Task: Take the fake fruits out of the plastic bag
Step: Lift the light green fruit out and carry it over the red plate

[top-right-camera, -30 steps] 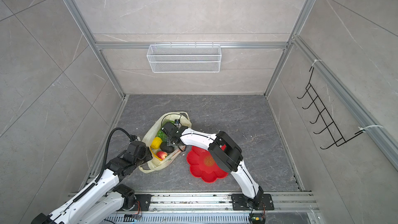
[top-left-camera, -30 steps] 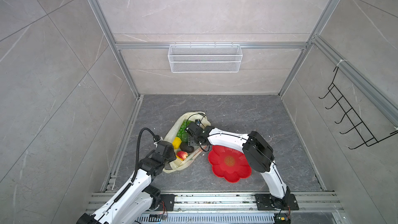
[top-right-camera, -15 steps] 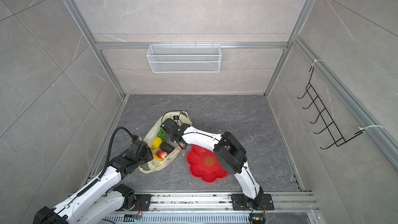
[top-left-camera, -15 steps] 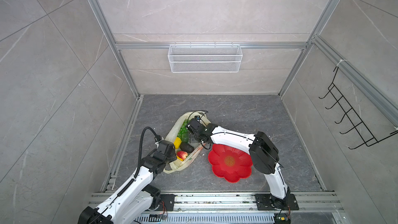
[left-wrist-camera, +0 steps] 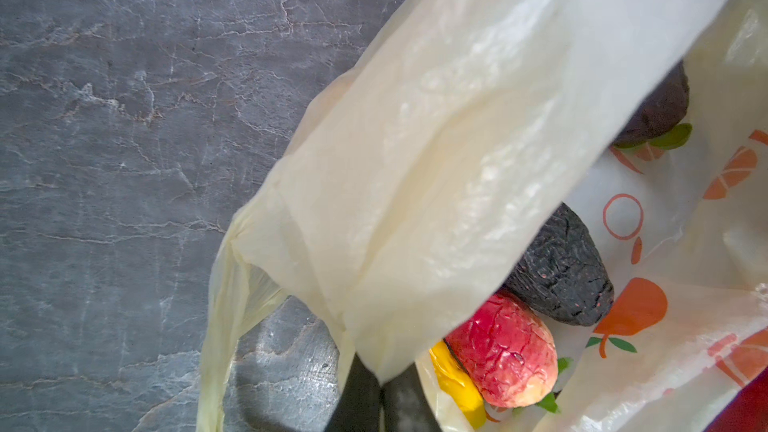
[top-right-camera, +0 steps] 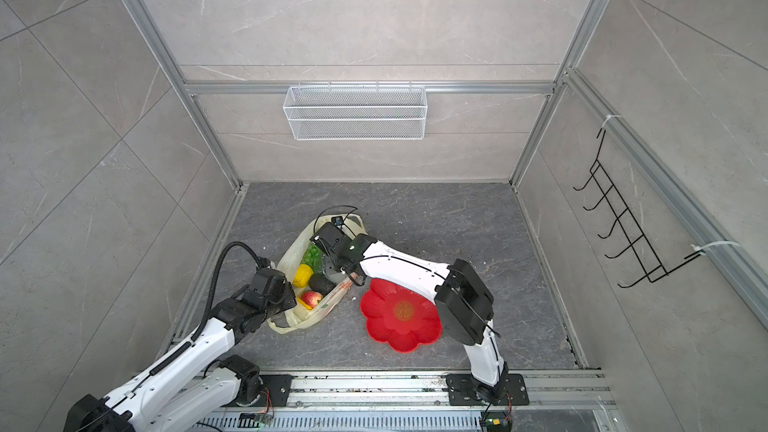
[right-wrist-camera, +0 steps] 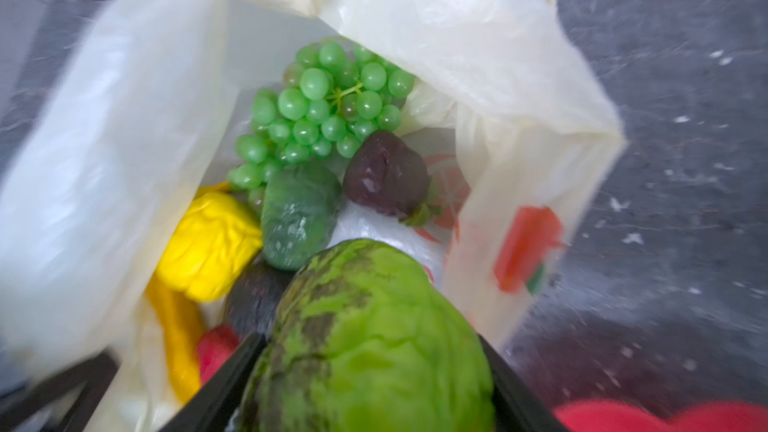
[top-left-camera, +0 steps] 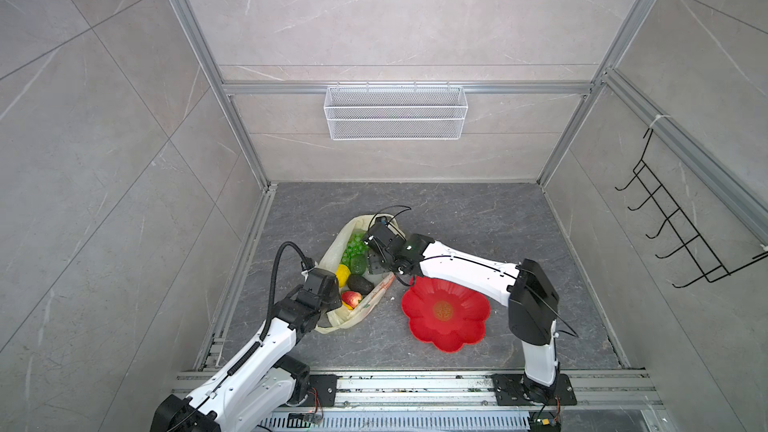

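The cream plastic bag (top-left-camera: pixel 331 252) (top-right-camera: pixel 291 257) lies open on the floor in both top views. My left gripper (left-wrist-camera: pixel 380 392) is shut on the bag's rim (left-wrist-camera: pixel 436 160). Beside it in the bag lie a dark avocado (left-wrist-camera: pixel 561 268), a red fruit (left-wrist-camera: pixel 503 355) and a yellow banana (left-wrist-camera: pixel 457 384). My right gripper (right-wrist-camera: pixel 370 351) is over the bag's mouth, shut on the bumpy green ball (right-wrist-camera: pixel 374 326). Below it lie green grapes (right-wrist-camera: pixel 324 105), a lemon (right-wrist-camera: pixel 208 243), a dark green fruit (right-wrist-camera: pixel 299 214) and a dark purple fruit (right-wrist-camera: pixel 386 172).
A red flower-shaped plate (top-left-camera: pixel 446 313) (top-right-camera: pixel 399 313) lies on the floor just right of the bag, under my right forearm. A white wire basket (top-left-camera: pixel 395 112) hangs on the back wall. Black hooks (top-left-camera: pixel 681 238) are mounted on the right wall.
My right arm has shifted slightly back and to the right, its gripper still on the green ball. The left gripper has kept its hold on the bag's rim.
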Controlling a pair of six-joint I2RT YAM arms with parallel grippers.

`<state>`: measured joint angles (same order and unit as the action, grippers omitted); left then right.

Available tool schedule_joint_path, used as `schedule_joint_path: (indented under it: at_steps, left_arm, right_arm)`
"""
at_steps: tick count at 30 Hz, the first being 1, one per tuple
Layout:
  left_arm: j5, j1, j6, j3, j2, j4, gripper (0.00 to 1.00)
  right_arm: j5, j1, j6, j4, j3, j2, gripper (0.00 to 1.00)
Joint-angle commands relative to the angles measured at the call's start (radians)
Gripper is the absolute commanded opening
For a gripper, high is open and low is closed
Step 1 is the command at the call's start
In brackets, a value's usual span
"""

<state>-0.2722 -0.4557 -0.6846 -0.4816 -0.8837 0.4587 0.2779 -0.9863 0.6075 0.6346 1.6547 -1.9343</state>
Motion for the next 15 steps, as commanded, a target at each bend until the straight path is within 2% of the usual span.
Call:
schedule_joint_path:
  at_steps: [1,9,15]
  left_arm:
    - [-0.023,0.002,0.052,-0.034,0.0,-0.046,0.0]
    - [-0.016,0.002,0.062,-0.017,0.019,-0.07,0.0]
    - [-0.014,0.002,0.062,-0.015,0.024,-0.071,0.0]
  right_arm:
    - [0.079,-0.005,-0.064,0.118,-0.074,0.116,0.7]
    - [0.233,-0.005,-0.087,0.373,-0.21,0.215,0.7]
    - [0.26,-0.005,-0.043,0.472,-0.291,0.21,0.7]
